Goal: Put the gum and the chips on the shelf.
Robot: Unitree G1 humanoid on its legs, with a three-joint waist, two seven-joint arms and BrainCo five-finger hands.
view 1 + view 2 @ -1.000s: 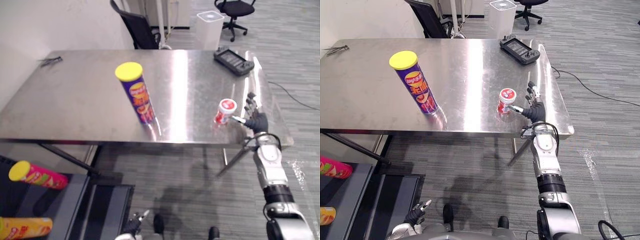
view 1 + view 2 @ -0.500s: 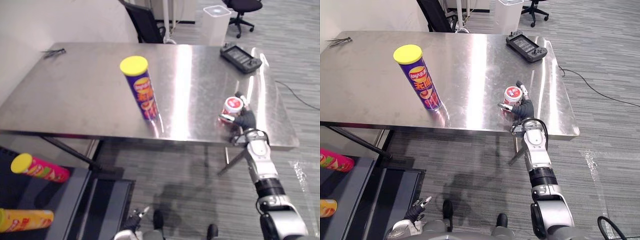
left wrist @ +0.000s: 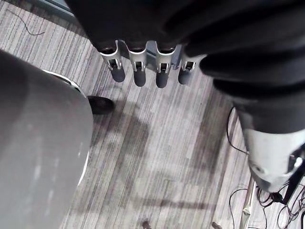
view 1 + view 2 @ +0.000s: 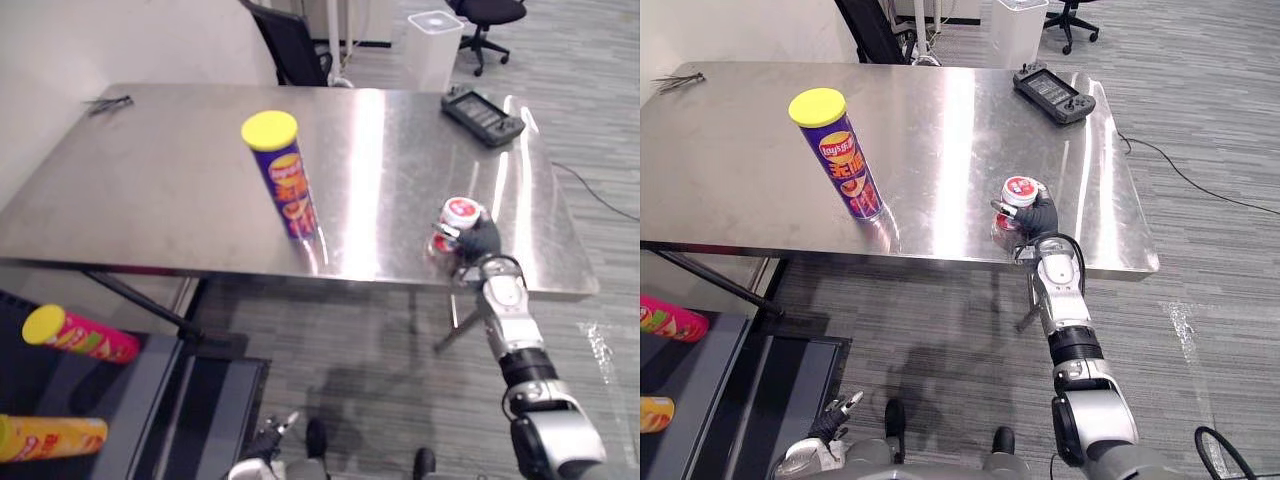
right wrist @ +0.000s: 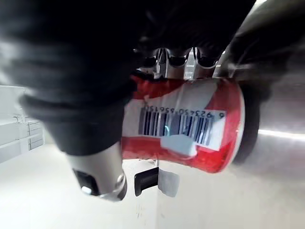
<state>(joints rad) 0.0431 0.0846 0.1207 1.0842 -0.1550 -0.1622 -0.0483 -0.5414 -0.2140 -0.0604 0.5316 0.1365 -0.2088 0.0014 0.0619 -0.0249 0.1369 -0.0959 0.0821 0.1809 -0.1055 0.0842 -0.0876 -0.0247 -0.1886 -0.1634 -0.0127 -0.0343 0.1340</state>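
gum tub red-white, table front-right edge | chips can purple, yellow-lidded, upright, mid-table

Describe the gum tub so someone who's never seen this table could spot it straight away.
On the steel table, look near the front edge on the robot's right, away from the tall purple chips can. The gum tub is short and red-and-white, and the right hand is curled round it; the black controller lies at the far corner.
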